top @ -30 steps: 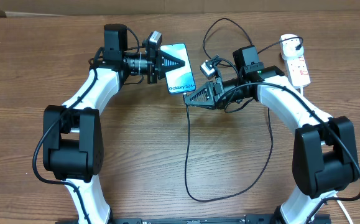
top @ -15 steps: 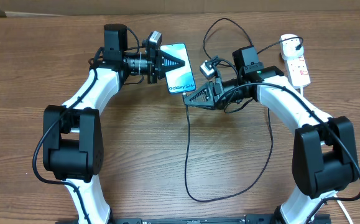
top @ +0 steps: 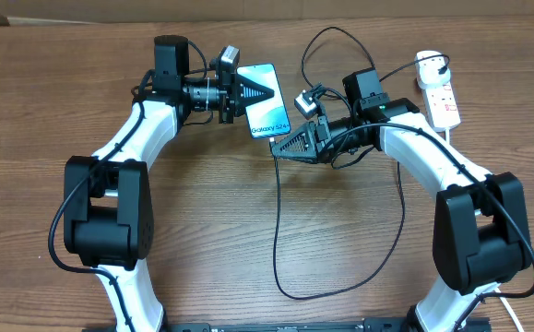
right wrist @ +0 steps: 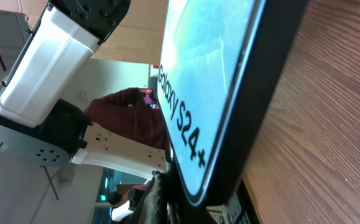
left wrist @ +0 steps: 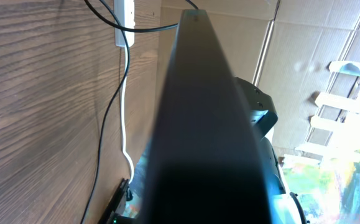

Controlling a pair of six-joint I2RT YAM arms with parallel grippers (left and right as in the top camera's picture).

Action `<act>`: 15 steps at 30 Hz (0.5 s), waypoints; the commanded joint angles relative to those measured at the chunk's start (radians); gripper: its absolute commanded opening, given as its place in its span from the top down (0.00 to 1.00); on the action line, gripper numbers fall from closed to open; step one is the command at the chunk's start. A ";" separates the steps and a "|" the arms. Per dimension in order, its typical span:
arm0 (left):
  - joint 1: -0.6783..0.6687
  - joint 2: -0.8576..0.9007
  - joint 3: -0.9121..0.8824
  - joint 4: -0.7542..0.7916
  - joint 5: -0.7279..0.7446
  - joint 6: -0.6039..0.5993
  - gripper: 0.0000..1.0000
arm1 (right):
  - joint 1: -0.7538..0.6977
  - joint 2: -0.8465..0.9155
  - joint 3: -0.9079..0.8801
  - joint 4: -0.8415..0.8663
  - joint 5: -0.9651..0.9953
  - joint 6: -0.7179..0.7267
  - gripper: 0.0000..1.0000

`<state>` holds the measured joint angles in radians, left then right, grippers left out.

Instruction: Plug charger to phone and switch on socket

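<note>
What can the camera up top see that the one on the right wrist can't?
Only the overhead view shows the white socket and the charger looping long and black across the table. Only the right wrist view shows the phone huge and close, down to its rounded corner. Both show the phone's lit blue Galaxy S24 screen and the wooden table.

Socket (top: 444, 101) and charger (top: 277, 221) on wooden table (top: 239, 212)

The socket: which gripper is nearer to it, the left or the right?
Right. The right gripper is at the lower corner of the phone, on the side toward the socket. The left gripper is at the phone's opposite side, farther off.
</note>
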<state>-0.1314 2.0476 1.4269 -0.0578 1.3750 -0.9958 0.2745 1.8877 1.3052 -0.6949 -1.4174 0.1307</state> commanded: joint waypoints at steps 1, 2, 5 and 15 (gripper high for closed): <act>0.000 -0.008 0.016 0.002 0.053 -0.003 0.96 | -0.001 -0.027 0.018 0.005 -0.015 0.000 0.96; 0.000 -0.008 0.016 0.002 0.058 -0.003 0.96 | -0.001 -0.027 0.018 0.006 -0.016 0.000 0.96; 0.000 -0.008 0.016 0.002 0.058 -0.003 0.96 | -0.001 -0.027 0.018 0.006 -0.016 0.000 0.96; 0.000 -0.007 0.016 0.002 0.059 -0.004 0.96 | -0.002 -0.027 0.018 0.013 -0.016 0.000 0.96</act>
<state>-0.1314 2.0476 1.4269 -0.0582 1.3846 -0.9958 0.2749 1.8877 1.3052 -0.6880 -1.4170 0.1307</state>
